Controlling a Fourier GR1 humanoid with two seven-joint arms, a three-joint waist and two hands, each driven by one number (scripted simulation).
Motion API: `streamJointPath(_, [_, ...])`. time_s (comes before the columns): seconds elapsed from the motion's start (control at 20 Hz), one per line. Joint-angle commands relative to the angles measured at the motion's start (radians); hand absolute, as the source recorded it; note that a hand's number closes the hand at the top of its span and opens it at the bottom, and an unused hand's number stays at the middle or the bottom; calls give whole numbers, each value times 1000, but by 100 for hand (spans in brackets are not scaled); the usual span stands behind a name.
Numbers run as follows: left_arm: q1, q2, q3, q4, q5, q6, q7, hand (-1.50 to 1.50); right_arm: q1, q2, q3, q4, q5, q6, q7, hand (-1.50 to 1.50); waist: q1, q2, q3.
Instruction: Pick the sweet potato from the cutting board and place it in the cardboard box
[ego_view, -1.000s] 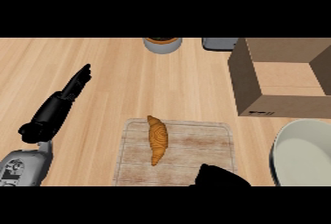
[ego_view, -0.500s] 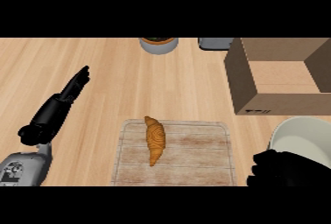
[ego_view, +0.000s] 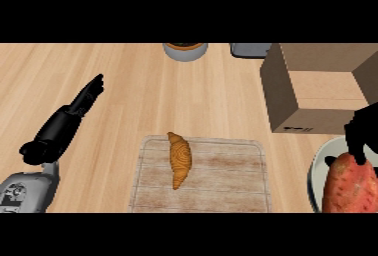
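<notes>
Right hand (ego_view: 362, 134): at the view's 3 o'clock edge, only partly in frame. My fingers (ego_view: 357, 150) hang curled downward, tips touching the top end of a large reddish-orange vegetable (ego_view: 350, 185). Whether they actually clasp it, I cannot tell.
Reddish vegetable: lies at 4 o'clock, over the white plate (ego_view: 317, 167), cut off by the frame edge.
White plate: at 4 o'clock, just right of the cutting board, its rim curving below the cardboard box.
Left hand (ego_view: 70, 120): at 9 o'clock, fingers straight and held together, pointing toward 1 o'clock. Holds nothing, resting apart from everything on the counter.
Left forearm (ego_view: 26, 192): grey, entering at 7 o'clock.
Croissant (ego_view: 179, 159): slim, orange-brown, lying lengthwise on the left part of the cutting board, near centre toward 6 o'clock. Neither hand touches it.
Cutting board (ego_view: 221, 177): pale wood grain, at 6 o'clock.
Cardboard box (ego_view: 321, 87): open-topped, at 2 o'clock, well apart from the croissant.
Bowl (ego_view: 184, 50): grey with orange contents, at 12 o'clock on the far edge.
Grey object (ego_view: 249, 49): just left of the box's far corner, too cropped to identify.
Counter (ego_view: 148, 100): light wood.
</notes>
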Motion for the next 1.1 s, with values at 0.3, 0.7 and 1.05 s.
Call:
streamJointPath(0.3, [-14, -55, -43, 19, -41, 4, -15, 0, -336, 70, -41, 493, 90, 66, 0, 150, 33, 7, 0])
streamJointPath(0.7, [-54, -23, -23, -39, -4, -45, 31, 0, -483, 0, 91, 888, 270, 247, -152, 150, 78, 19, 2])
streamJointPath(1.05, [-109, -51, -27, 29, -41, -15, 23, 0, -668, 7, 206, 1154, 462, 327, -295, 150, 74, 24, 2])
